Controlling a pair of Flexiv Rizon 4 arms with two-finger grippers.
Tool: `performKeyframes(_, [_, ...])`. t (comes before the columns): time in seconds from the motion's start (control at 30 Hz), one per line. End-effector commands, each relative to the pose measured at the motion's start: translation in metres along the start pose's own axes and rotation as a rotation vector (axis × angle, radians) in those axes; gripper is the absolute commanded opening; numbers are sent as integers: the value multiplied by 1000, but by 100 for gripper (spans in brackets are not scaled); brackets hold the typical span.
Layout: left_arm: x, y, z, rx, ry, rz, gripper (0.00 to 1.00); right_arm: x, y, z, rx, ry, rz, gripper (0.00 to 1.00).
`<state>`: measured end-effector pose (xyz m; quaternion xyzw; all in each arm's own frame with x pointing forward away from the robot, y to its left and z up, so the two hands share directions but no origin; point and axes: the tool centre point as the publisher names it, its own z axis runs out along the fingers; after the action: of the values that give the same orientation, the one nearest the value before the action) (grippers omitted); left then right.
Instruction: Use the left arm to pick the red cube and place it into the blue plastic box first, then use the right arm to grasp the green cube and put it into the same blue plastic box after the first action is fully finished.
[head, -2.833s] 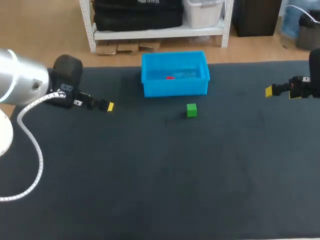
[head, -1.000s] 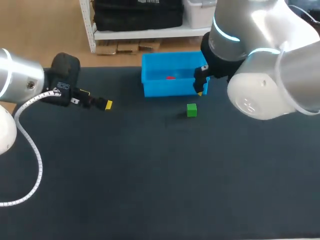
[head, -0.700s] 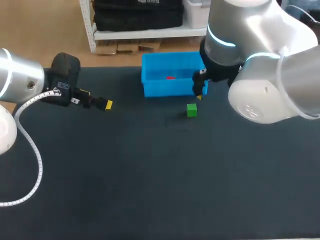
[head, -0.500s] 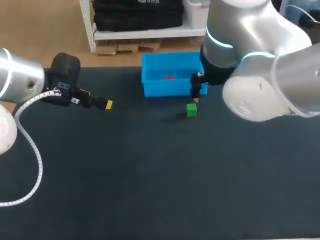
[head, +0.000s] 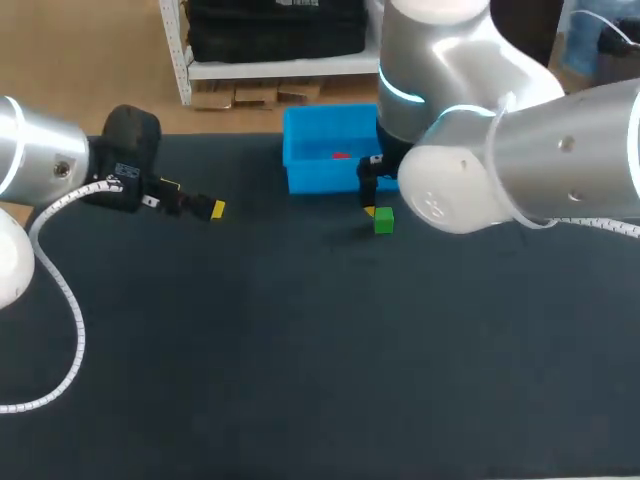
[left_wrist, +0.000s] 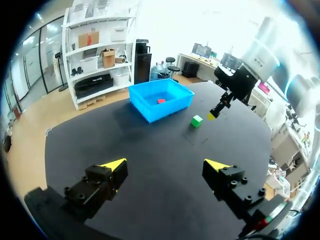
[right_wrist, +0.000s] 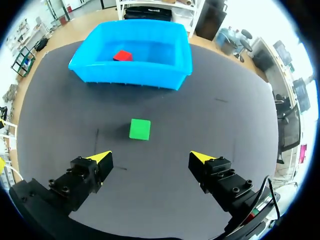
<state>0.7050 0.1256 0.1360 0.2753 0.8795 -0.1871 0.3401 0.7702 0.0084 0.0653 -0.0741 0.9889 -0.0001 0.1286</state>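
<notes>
— Where's the right gripper (right_wrist: 150, 157) now?
— Swung in from the table's right side, jaws wide, hanging just above the green cube (right_wrist: 140, 129) near the blue plastic box (right_wrist: 131, 77)
— And the red cube (right_wrist: 122, 55)?
— Already in the box, so the second pick looks due

The left arm (head: 50, 165) comes in low from the left side, and the left gripper (left_wrist: 166, 165) has its fingers wide apart. The right arm (head: 480, 160) extends toward the middle. The right gripper (right_wrist: 151, 156) points downward, its fingers also spread.
</notes>
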Motion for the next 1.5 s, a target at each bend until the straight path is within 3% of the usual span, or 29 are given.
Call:
performKeyframes(0.03, [2,2,-1,9,-8,3,100,-7,2,10,-10,-12,-3,100])
performKeyframes(0.47, [2,2,-1,9,-8,3,100,-18,13,35,-20,-21,-14,100])
performKeyframes(0.93, [2,2,-1,9,-8,3,100,-29,8,67,-20,2,3,100])
performKeyframes(1.4, [2,2,-1,9,-8,3,100,-33,9,80,-18,33,10,100])
performKeyframes(1.43, [2,2,-1,9,-8,3,100,-33,9,81,-18,37,14,31])
performKeyframes(1.47, [2,2,-1,9,-8,3,100,-33,8,82,-18,37,14,0])
performKeyframes(1.5, [2,2,-1,9,-8,3,100,-33,8,82,-18,37,14,0])
